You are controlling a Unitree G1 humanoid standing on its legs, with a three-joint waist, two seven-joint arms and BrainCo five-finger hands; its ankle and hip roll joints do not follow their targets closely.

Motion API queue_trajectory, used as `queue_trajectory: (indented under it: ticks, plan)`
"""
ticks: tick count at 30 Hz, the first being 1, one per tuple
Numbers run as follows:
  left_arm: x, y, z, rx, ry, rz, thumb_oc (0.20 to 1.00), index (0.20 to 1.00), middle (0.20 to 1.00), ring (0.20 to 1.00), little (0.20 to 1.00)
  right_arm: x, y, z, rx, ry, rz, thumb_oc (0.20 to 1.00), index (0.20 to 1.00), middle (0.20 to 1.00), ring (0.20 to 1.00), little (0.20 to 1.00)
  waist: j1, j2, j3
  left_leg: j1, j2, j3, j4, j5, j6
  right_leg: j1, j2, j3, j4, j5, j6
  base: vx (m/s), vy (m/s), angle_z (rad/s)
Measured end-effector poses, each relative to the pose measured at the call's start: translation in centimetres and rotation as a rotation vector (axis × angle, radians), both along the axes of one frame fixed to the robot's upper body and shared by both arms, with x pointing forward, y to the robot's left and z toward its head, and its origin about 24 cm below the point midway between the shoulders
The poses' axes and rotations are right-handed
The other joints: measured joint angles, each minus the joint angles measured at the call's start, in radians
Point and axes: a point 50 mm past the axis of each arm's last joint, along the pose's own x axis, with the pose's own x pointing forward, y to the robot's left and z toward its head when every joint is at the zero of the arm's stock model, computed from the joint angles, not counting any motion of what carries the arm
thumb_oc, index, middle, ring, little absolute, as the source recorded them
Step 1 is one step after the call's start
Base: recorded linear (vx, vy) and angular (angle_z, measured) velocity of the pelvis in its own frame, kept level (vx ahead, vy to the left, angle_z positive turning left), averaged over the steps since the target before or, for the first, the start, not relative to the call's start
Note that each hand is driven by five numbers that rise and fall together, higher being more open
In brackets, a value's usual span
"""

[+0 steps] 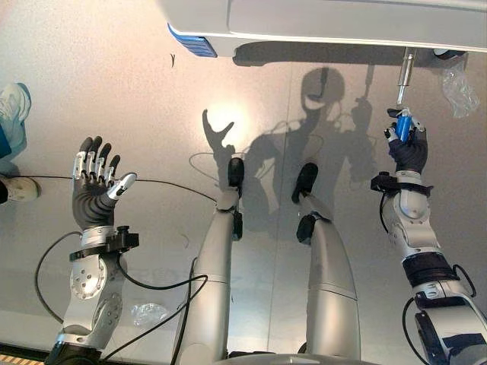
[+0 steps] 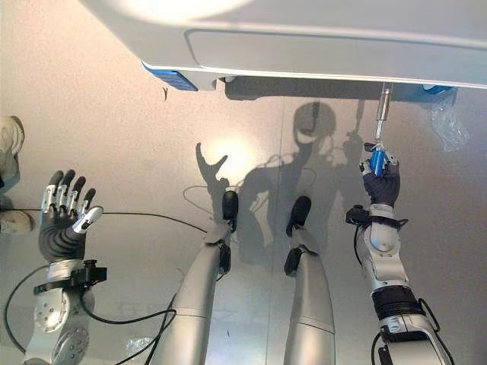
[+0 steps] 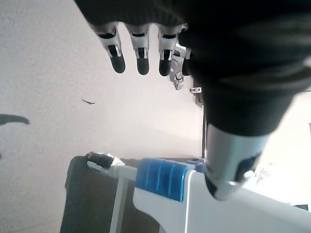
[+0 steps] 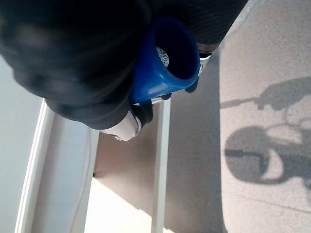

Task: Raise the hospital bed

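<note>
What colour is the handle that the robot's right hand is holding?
Blue: the crank handle in the right hand, best in the right wrist view.

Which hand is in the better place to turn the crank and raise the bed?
The right hand. Its fingers are curled round the blue crank handle on the metal rod under the bed's foot end. The left hand hangs open over the floor, far from the crank.

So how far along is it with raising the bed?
Done: the right hand has its fingers curled round the blue crank handle hanging on a metal rod under the bed footboard. In hand: that grip. The left hand is open, off to the side. Left: cranking; one frame can't show whether the bed has risen.
</note>
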Motion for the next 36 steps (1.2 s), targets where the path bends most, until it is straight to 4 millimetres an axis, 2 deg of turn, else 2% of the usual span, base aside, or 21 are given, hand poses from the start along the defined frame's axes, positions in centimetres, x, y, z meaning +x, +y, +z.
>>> queue_trajectory:
  ticks: [4,8,9,15,17,18,20,22,24,36]
  plan:
    - [0.1,-0.2,-0.1,-0.002,0.003,-0.009,1.000,1.000,1.000,1.000,1.000,0.1,-0.5,-0.6,0.006,0.031,-0.020,1.000,1.000,1.000,1.000,1.000,0.005,0.000,0.000,0.023,0.001,0.000,-0.007,0.000,0.000,0.022,0.001,0.000,-0.006,0.000,0.000,0.00,0.000,0.00]
    - [0.1,-0.2,-0.1,-0.001,0.005,-0.009,1.000,1.000,1.000,1.000,1.000,-0.2,-1.7,-1.0,0.104,0.021,-0.083,1.000,1.000,1.000,1.000,1.000,-0.003,0.000,0.000,0.041,-0.001,0.001,-0.018,0.001,0.001,0.042,0.001,0.001,-0.019,0.004,0.003,0.00,0.000,0.00]
    - [0.1,-0.3,-0.1,0.001,0.006,-0.014,1.000,1.000,1.000,1.000,1.000,0.0,-2.4,-1.8,0.105,0.061,-0.111,1.000,1.000,1.000,1.000,1.000,-0.001,0.000,0.000,0.047,-0.001,0.000,-0.018,0.002,0.002,0.051,0.001,0.000,-0.027,0.006,0.004,0.00,0.000,0.00]
    - [0.3,-0.8,-0.6,0.004,0.043,-0.062,1.000,1.000,1.000,1.000,1.000,0.0,-6.5,-2.9,0.037,0.241,-0.191,1.000,1.000,1.000,1.000,1.000,-0.002,-0.001,-0.001,0.058,-0.003,-0.002,-0.022,0.004,0.006,0.072,0.001,-0.004,-0.048,0.017,0.010,0.00,0.000,0.00]
    - [0.4,-0.9,-0.6,0.009,0.045,-0.074,1.000,1.000,1.000,1.000,1.000,-0.4,-8.3,-4.4,0.115,0.338,-0.262,1.000,1.000,1.000,1.000,1.000,-0.005,-0.001,-0.001,0.058,-0.003,-0.001,-0.023,0.005,0.007,0.072,0.002,-0.004,-0.053,0.021,0.010,0.00,0.006,-0.03]
    - [0.4,-0.9,-0.6,0.009,0.045,-0.073,1.000,1.000,1.000,1.000,1.000,-1.2,-9.3,-6.2,0.181,0.420,-0.312,1.000,1.000,1.000,1.000,1.000,-0.005,-0.001,-0.001,0.056,-0.003,0.001,-0.027,0.006,0.007,0.068,0.002,-0.002,-0.052,0.022,0.009,0.00,0.004,-0.05]
    - [0.4,-0.8,-0.7,0.009,0.049,-0.071,1.000,1.000,1.000,1.000,1.000,-2.2,-9.9,-8.3,0.216,0.517,-0.347,1.000,1.000,1.000,1.000,1.000,-0.004,-0.001,-0.001,0.056,-0.002,0.001,-0.034,0.008,0.005,0.066,0.005,-0.001,-0.059,0.027,0.007,0.00,0.012,-0.08]
    - [0.6,-0.9,-0.7,0.008,0.048,-0.071,1.000,1.000,1.000,1.000,1.000,-2.9,-10.0,-9.5,0.234,0.564,-0.353,1.000,1.000,1.000,1.000,1.000,-0.019,0.000,-0.001,0.056,0.000,0.002,-0.036,0.007,0.004,0.066,0.008,-0.001,-0.064,0.030,0.005,0.00,0.011,-0.05]
    - [0.7,-0.9,-0.6,0.008,0.043,-0.072,1.000,1.000,1.000,1.000,1.000,-3.1,-10.2,-9.7,0.239,0.571,-0.362,1.000,1.000,1.000,1.000,1.000,-0.032,0.003,-0.001,0.057,0.002,0.003,-0.036,0.006,0.003,0.066,0.010,0.000,-0.065,0.030,0.004,0.01,0.010,-0.03]
    - [1.0,-1.1,-0.9,-0.018,0.045,-0.064,1.000,1.000,1.000,1.000,1.000,-3.1,-10.7,-9.8,0.258,0.594,-0.400,1.000,1.000,1.000,1.000,1.000,-0.004,0.024,-0.001,0.062,0.013,0.003,-0.036,0.007,-0.005,0.069,0.021,0.000,-0.062,0.029,-0.005,0.00,0.001,0.00]
